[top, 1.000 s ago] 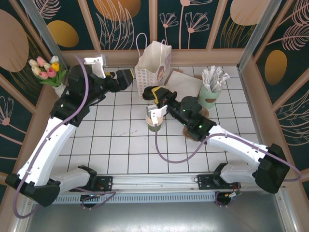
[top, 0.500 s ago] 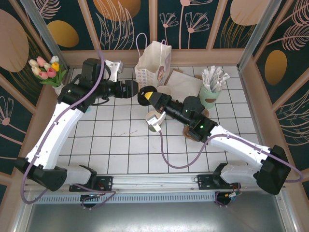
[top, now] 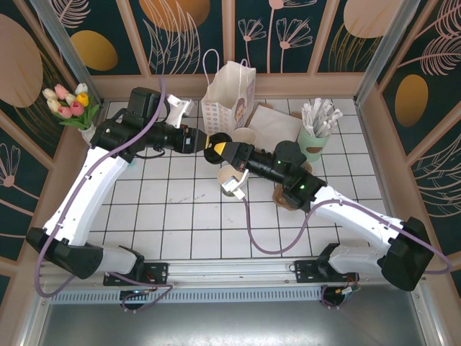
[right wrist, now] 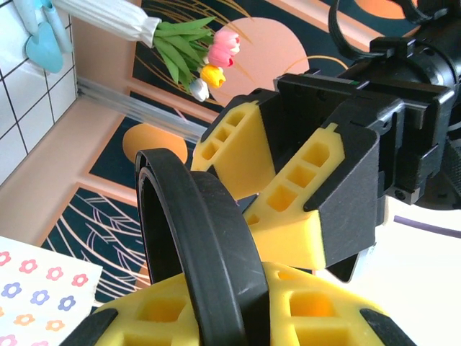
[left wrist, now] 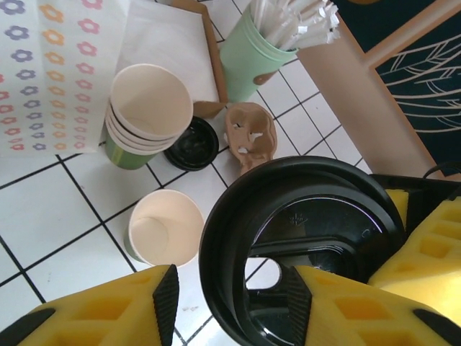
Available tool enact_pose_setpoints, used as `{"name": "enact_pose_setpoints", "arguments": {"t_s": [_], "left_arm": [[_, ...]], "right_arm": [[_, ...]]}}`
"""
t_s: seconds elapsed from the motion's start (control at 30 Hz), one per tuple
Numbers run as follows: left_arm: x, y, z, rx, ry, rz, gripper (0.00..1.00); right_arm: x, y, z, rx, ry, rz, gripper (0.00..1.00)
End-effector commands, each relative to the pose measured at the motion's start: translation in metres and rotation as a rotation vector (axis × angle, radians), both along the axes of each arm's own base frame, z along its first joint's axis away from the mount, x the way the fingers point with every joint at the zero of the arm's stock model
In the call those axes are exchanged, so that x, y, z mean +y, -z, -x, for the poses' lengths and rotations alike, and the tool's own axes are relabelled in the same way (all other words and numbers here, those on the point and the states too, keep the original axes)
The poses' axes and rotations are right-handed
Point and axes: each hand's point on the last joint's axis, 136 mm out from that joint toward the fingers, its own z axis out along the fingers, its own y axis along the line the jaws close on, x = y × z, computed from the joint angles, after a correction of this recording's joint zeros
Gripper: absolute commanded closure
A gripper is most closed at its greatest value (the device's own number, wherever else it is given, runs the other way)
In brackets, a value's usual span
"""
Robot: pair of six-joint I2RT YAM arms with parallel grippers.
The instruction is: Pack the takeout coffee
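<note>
1. The white tiled table carries everything, and the flowered paper bag stands upright at its far edge.
2. The right gripper is clamped on the black lid, holding it in the air just in front of the bag.
3. The left gripper faces it nose to nose, its jaws part-spread astride the lid's opposite rim (a sliver of tile shows between one finger and the rim).
4. The green cup, cream inside, stands uncovered on the tiles under the lid, just beside a stack of cups.
</note>
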Motion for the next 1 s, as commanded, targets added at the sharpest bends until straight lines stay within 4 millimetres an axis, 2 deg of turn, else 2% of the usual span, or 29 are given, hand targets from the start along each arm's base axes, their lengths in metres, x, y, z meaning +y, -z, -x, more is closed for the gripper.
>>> {"name": "enact_pose_setpoints", "arguments": {"t_s": [0.0,0.1,0.27,0.43,0.73,0.97], "left_arm": [[-0.001,0.003,0.004,0.023,0.036,-0.008,0.57],[-0.003,0.007,0.007,0.037,0.054,-0.007,0.61],[-0.003,0.005,0.015,0.024,0.086,0.003,0.62],[-0.003,0.013,0.014,0.049,0.091,-0.013,0.67],[0.001,0.024,0.011,0.056,0.079,-0.056,0.65],[-0.007,0.027,0.011,0.08,0.113,-0.022,0.72]], "right_arm": [[0.002,-0.015,0.004,-0.262,-0.03,0.057,1.0],[0.004,-0.014,0.006,-0.276,-0.047,0.058,1.0],[0.004,-0.015,0.004,-0.285,-0.046,0.059,1.0],[0.005,-0.015,0.007,-0.304,-0.066,0.059,1.0],[0.006,-0.019,0.009,-0.335,-0.076,0.054,1.0],[0.01,-0.014,0.011,-0.354,-0.101,0.08,1.0]]}}
